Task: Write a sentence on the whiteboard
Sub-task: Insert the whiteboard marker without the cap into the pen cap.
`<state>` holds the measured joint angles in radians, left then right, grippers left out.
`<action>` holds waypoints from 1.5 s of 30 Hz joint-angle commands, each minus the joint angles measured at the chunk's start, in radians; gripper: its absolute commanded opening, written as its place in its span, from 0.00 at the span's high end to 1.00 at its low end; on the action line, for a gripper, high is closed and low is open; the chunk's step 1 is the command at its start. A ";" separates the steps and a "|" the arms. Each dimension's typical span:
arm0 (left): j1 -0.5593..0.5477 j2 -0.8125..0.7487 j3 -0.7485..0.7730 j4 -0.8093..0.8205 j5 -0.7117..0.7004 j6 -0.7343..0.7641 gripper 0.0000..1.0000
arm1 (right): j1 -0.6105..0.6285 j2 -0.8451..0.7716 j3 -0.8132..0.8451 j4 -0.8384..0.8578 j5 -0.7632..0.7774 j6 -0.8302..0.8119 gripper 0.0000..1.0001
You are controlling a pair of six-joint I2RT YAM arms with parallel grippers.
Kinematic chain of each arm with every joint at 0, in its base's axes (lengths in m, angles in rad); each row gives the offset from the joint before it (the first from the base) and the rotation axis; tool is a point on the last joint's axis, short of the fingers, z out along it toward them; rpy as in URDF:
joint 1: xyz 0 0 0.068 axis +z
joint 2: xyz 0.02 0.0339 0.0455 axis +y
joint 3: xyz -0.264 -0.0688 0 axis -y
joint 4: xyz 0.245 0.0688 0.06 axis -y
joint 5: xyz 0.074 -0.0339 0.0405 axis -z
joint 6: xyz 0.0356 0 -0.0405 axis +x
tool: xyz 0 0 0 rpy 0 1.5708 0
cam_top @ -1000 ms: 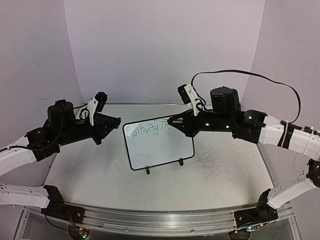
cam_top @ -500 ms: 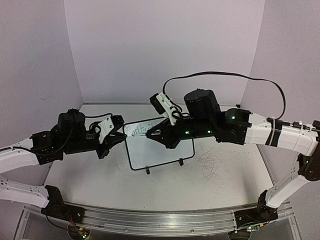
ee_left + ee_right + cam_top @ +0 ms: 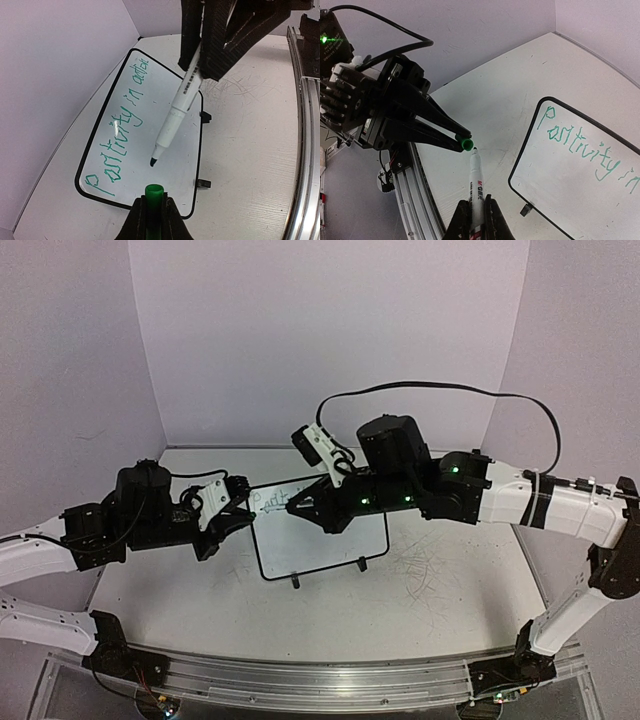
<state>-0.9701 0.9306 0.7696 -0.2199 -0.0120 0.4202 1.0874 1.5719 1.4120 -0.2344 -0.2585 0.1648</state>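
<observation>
Holding marker (image 3: 175, 117) and cap (image 3: 154, 192), tips nearly touching

Your left gripper (image 3: 153, 202) clamps the green cap; right gripper (image 3: 474, 205) clamps the marker. The whiteboard (image 3: 320, 550), sentence (image 3: 125, 135) on it, stands centred on the tabletop (image 3: 430, 610), which shows round every edge.

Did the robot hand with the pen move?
Yes. The right gripper, shut on the marker, slid left over the whiteboard, from its upper right part toward its left side, nearer the left gripper holding the green cap.
</observation>
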 commanded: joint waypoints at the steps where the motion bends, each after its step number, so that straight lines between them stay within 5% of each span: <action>1: -0.009 -0.004 -0.005 0.011 -0.005 0.008 1.00 | 0.002 0.019 0.048 0.011 -0.025 -0.012 1.00; 19: -0.037 -0.007 0.004 0.015 -0.003 0.018 1.00 | 0.003 0.083 0.092 -0.019 -0.096 -0.022 1.00; 31: -0.184 0.003 0.089 0.007 -0.180 0.091 1.00 | 0.003 0.286 0.326 -0.273 -0.342 -0.065 1.00; 45: -0.373 0.051 0.089 0.184 -0.395 0.187 1.00 | 0.003 0.393 0.344 -0.132 -0.522 0.296 1.00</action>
<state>-1.2788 0.9782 0.7956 -0.3895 -0.4367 0.5340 1.0451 1.8982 1.7504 -0.5451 -0.6469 0.3021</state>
